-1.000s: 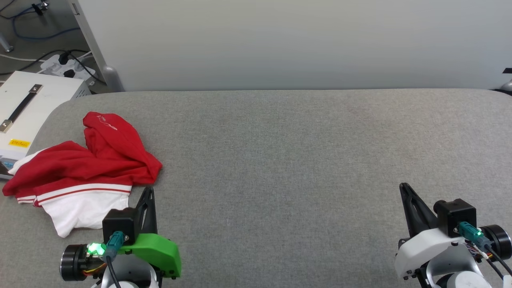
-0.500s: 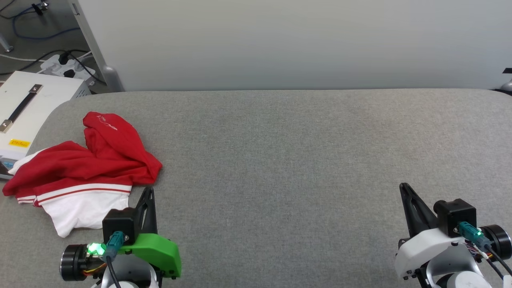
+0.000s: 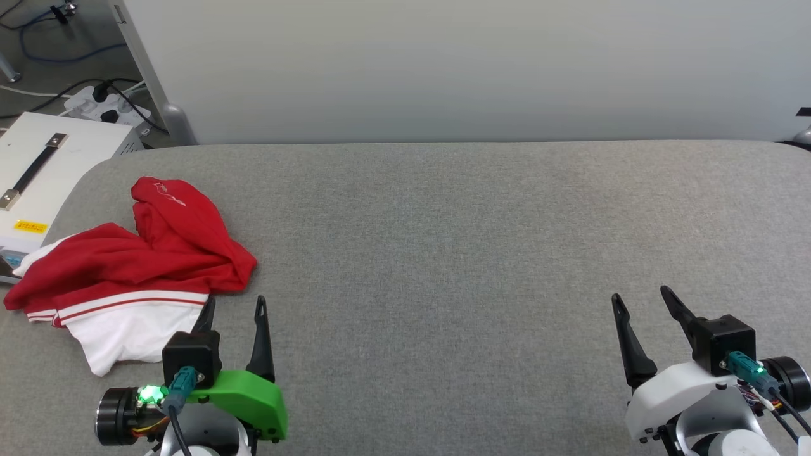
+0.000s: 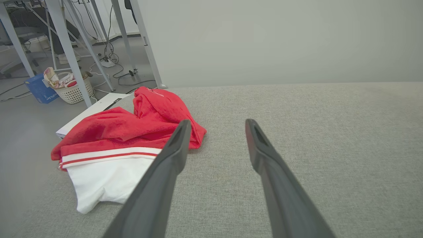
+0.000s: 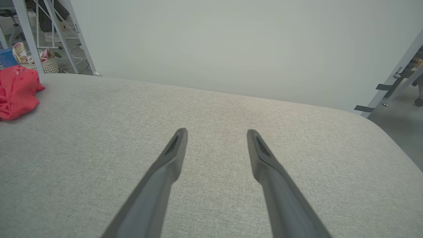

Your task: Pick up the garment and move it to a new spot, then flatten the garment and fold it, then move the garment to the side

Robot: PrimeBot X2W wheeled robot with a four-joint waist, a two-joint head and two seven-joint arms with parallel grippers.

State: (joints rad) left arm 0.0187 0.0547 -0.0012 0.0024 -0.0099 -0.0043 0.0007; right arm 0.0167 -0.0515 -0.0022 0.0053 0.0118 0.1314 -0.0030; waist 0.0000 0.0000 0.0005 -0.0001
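Grey fabric surface — pale wall behind (garment crumpled left).

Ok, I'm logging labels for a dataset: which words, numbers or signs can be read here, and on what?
Nothing reads clearly.
Yellow sticker on the white box: too small to read.
White marking on the shirt: not legible.
Print on the blue box: blurred.
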